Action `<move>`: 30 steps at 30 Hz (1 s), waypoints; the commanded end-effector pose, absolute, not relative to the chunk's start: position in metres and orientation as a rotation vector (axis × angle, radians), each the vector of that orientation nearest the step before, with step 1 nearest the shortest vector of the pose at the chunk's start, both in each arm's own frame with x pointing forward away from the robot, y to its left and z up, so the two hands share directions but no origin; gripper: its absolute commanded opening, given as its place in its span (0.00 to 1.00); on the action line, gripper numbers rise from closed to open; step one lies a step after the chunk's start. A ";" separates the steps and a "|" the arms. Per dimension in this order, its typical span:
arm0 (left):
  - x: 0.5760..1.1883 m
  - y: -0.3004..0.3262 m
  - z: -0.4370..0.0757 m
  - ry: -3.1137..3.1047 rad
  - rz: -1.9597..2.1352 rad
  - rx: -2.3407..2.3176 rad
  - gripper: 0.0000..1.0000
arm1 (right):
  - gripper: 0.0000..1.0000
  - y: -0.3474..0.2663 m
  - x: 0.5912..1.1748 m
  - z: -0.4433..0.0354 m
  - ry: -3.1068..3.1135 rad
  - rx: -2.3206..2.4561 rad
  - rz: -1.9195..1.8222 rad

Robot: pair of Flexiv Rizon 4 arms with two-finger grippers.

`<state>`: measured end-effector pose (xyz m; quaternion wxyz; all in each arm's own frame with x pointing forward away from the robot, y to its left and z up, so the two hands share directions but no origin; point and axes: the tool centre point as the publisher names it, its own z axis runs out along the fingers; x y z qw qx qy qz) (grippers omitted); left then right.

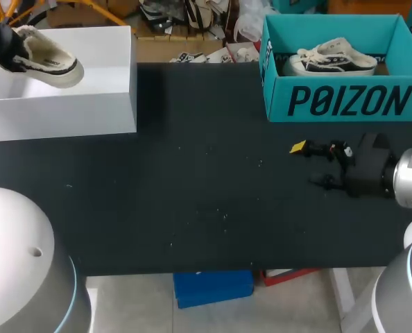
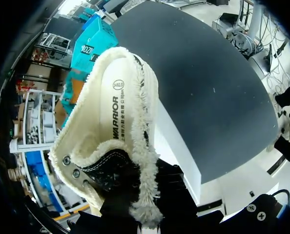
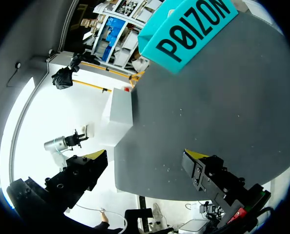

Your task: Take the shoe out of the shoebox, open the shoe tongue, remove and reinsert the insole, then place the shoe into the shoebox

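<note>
The cream fleece-lined shoe with black trim [image 1: 52,61] hangs above the open white cardboard shoebox [image 1: 74,107], clamped at its upper edge by the left end effector [image 2: 135,200]. The right end effector [image 3: 146,163] stands empty, fingers apart, over the black worktop [image 1: 192,201].

Risks:
- The soft fleece may compress and slip, dropping the shoe.
- The sole may catch the shoebox wall and drag it.
</note>
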<state>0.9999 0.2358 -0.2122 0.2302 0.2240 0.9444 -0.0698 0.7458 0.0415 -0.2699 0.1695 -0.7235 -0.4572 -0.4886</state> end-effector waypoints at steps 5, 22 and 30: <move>0.999 0.236 -0.211 2.595 -0.190 0.617 0.00 | 1.00 0.043 0.747 -0.270 -1.299 -2.059 -1.387; 1.021 0.236 -0.215 2.763 -0.094 0.203 0.00 | 1.00 0.043 0.747 -0.270 -1.299 -2.059 -1.387; 1.034 0.239 -0.238 2.801 -0.096 0.138 0.00 | 1.00 0.043 0.747 -0.270 -1.299 -2.059 -1.387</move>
